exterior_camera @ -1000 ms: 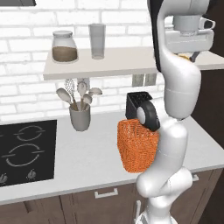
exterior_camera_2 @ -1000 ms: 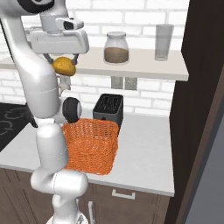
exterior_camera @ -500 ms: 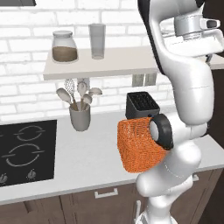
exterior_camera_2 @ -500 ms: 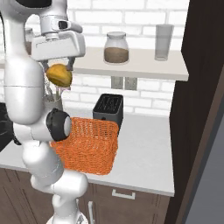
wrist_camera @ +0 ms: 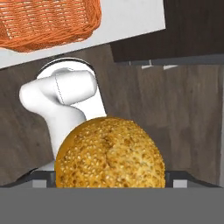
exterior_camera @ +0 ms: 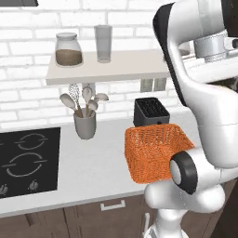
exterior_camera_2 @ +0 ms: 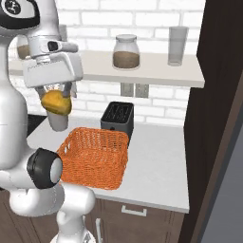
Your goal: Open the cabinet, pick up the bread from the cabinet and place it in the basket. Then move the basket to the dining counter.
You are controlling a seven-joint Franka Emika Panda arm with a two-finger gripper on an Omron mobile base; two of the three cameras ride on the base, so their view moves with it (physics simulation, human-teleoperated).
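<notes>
- My end effector (exterior_camera_2: 56, 97) is clamped on the bread (exterior_camera_2: 56, 102), its jaws set wide around it. The bread hangs in the air, above and to one side of the basket (exterior_camera_2: 95, 157), not yet over its opening.
- Risk, nearest first: in the hand view the bread (wrist_camera: 110, 154) sits low between my fingers and below it lie my own base and the floor, with the basket (wrist_camera: 48, 19) off toward the top edge. A release from this position would, in my judgement, drop the bread onto the floor rather than into the basket.
- Risk of slip: the bread is a rounded dome with a rough, seeded golden crust. A curved, soft body gripped at two points may roll or squeeze out if I swing quickly.
- Risk at placement: the basket is square, deep and open-topped, of orange woven wicker with an uneven rim. It looks light, so a fingertip catching the rim could tip it or push it.
- Just behind the basket stands a black toaster (exterior_camera_2: 117, 117), boxy and hard-edged. A pushed basket would press against it.
- The table (exterior_camera_2: 156, 161) is smooth and pale grey, offering little friction to hold the basket.
- Farthest, a shelf (exterior_camera_2: 156, 71) on the white brick wall carries a glass jar (exterior_camera_2: 126, 52) and a clear tumbler (exterior_camera_2: 177, 45), both smooth cylinders. A high swing of my arm could strike them.
</notes>
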